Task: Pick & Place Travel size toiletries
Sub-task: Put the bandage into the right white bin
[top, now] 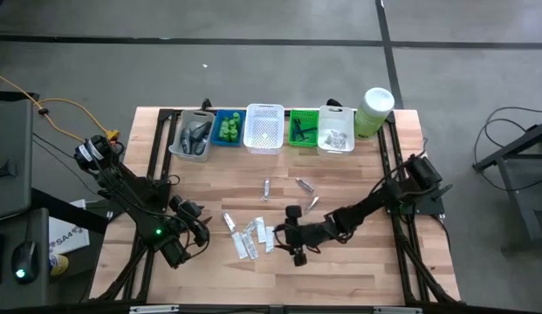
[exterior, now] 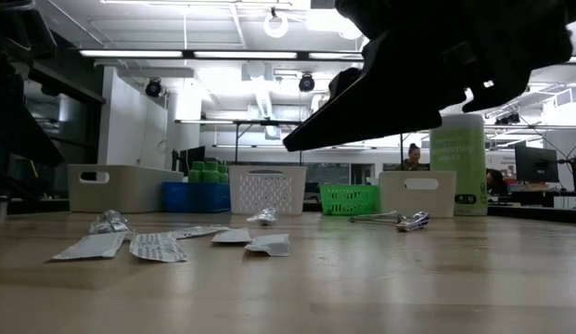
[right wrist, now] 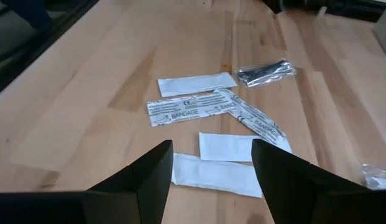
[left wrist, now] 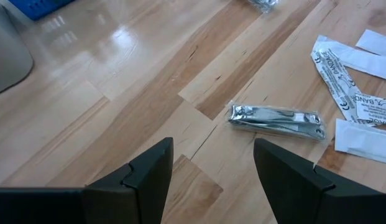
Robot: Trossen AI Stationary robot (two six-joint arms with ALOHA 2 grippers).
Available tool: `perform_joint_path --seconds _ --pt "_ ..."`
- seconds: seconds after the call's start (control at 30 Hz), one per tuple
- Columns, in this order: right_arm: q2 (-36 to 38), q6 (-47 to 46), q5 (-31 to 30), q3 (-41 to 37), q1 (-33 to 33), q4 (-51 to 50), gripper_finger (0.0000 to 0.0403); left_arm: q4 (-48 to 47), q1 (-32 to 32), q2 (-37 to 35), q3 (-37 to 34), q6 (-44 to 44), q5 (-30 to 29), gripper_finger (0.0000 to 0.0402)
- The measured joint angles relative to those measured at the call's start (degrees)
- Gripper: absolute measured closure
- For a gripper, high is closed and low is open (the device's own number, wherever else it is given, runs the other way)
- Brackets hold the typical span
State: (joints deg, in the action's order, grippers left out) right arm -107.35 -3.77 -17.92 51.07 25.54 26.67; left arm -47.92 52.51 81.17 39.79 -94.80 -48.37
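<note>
Your right gripper (right wrist: 211,180) is spread, empty, over the bandage sachets (right wrist: 199,112); left gripper (left wrist: 211,180) spread, wrapped clipper (left wrist: 276,119) just ahead. Risk: sachets lie flat, prob. overlapping; fingers may skid or lift two.

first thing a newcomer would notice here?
Probably the scatter of flat white sachets mid-table, with the right pincer open beside them. Next, the row of baskets along the far edge. The left pincer, also open, sits near the front-left.
</note>
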Motion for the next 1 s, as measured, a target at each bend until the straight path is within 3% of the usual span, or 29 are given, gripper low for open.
perform_joint_path --seconds 0.2,0.37,0.53,1.0 --pt "-0.5 -0.6 -3.4 0.0 0.8 0.5 0.0190 0.2 0.0 0.0 0.0 0.3 0.1 0.0181" --pt "-5.6 -1.8 -3.1 0.5 0.0 7.5 0.0190 0.3 0.0 0.0 0.0 0.4 0.1 0.0181" --pt "-10.2 -2.0 -3.1 4.1 -0.2 7.9 0.0190 0.4 0.0 0.0 0.0 0.5 0.1 0.0181" --pt "-12.8 -10.2 -3.1 8.6 -0.6 -4.5 0.0190 0.3 -0.1 0.0 0.0 0.3 0.3 0.0181"
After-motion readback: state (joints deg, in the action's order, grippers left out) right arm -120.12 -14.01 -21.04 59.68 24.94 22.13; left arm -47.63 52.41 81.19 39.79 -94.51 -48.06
